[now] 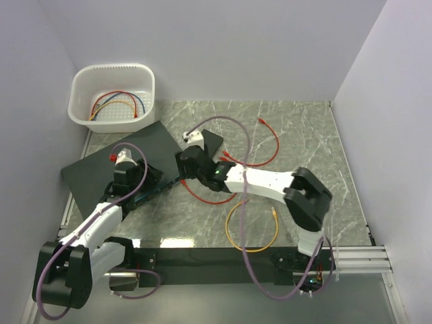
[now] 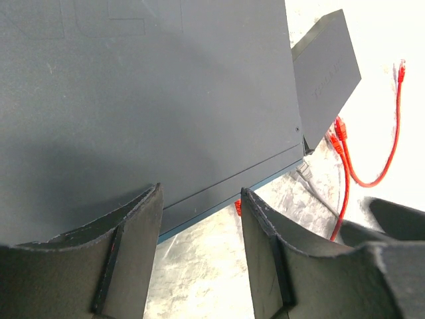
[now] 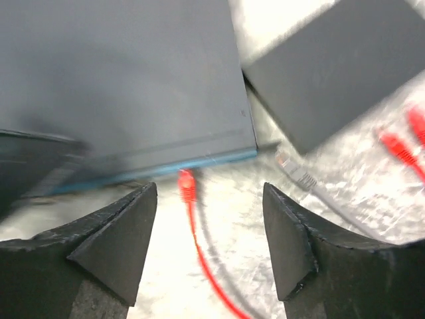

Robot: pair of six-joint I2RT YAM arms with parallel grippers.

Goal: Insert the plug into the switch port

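The black switch [image 3: 119, 80] lies flat, and its teal front face [image 3: 199, 159] shows only as a thin strip. No switch port can be made out. The red plug [image 3: 186, 183] has its tip against that strip, with its thin red cable [image 3: 202, 259] trailing back over the table. My right gripper [image 3: 209, 193] is open, its fingers on either side of the plug without touching it. My left gripper [image 2: 201, 199] is also open at the switch's front edge [image 2: 219, 205], with nothing between its fingers. The plug [image 2: 238, 207] peeks out beside the left gripper's right finger.
A small black box [image 3: 339, 66] lies right of the switch, and a grey cable's plug [image 3: 292, 169] lies near it. More red cable ends [image 3: 398, 143] lie at the right. A yellow cable [image 1: 250, 229] loops at the front. A white basket [image 1: 84, 111] of cables stands at the back left.
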